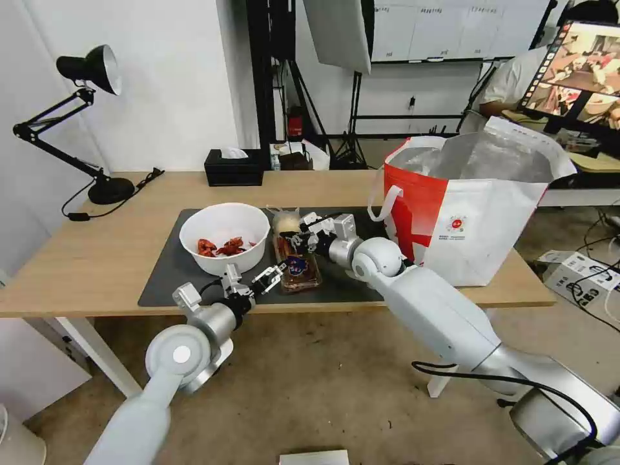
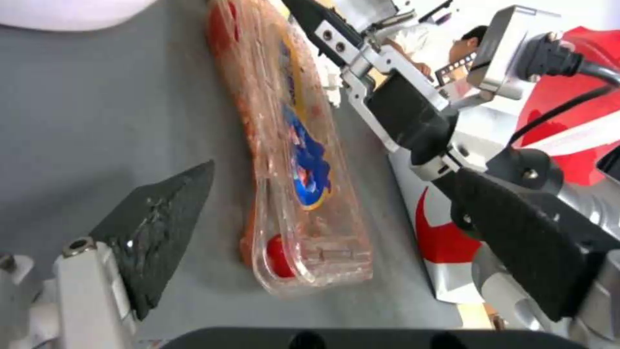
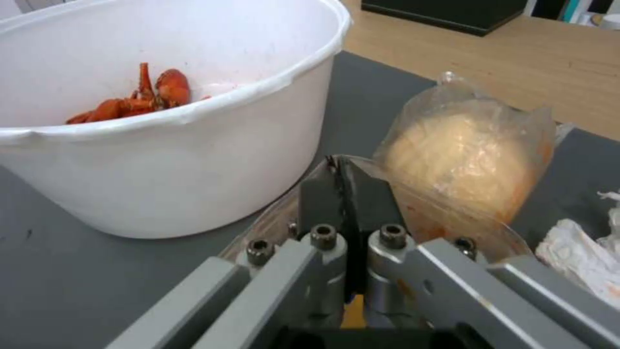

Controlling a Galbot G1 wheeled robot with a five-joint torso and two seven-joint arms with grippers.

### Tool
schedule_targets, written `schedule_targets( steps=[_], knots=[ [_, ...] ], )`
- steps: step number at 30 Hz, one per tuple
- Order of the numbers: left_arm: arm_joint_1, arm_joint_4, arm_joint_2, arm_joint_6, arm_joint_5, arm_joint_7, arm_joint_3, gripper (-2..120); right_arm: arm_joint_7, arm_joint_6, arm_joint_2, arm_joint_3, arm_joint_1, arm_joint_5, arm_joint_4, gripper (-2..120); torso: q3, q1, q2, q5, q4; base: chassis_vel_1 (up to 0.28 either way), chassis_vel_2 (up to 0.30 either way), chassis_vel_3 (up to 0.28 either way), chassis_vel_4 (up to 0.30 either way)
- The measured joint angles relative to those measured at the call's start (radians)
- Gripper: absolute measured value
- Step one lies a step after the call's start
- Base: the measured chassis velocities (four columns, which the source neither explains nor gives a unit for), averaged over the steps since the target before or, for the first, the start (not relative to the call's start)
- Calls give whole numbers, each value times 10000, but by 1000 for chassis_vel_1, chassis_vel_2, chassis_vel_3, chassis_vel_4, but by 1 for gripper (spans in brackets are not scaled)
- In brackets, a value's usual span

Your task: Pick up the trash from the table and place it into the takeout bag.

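Left gripper (image 2: pixel 336 213) has its black pads (image 2: pixel 162 228) spread wide, one each side of the clear tray (image 2: pixel 290 160) lying on the grey mat (image 2: pixel 97 121). Tray has orange food bits and a blue-yellow sticker. Right gripper (image 2: pixel 323 29) sits at the tray's far end, red-and-white bag (image 2: pixel 568 121) behind it.

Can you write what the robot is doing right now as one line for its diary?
right gripper: shut on clear tray rim | left gripper: open, near tray's front end | bowl, bagged bun: on mat | takeout bag: standing open
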Motion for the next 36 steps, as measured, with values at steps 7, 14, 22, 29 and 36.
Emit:
schedule_targets(
  steps=[7,14,22,29,36],
  knots=[
    [-255,215,35,84,-22,-164,231,100,25,-7,-82,124,-126,2,92,0,0,0,0,0,0,0,0,0,0],
    [-628,437,112,396,-99,-375,401,100,41,-8,-110,155,-135,13,131,0,0,0,0,0,0,0,0,0,0],
    [-836,574,194,726,-203,-523,580,100,78,-9,-78,165,-145,19,127,0,0,0,0,-1,0,0,0,0,0],
    [-1074,689,218,777,-340,-539,743,100,96,-9,-60,197,-155,21,103,0,0,0,0,-1,0,0,0,0,0],
    [-1275,848,186,772,-359,-609,891,100,101,-9,-90,221,-163,42,119,0,0,0,-1,0,0,0,0,0,0]
  ],
)
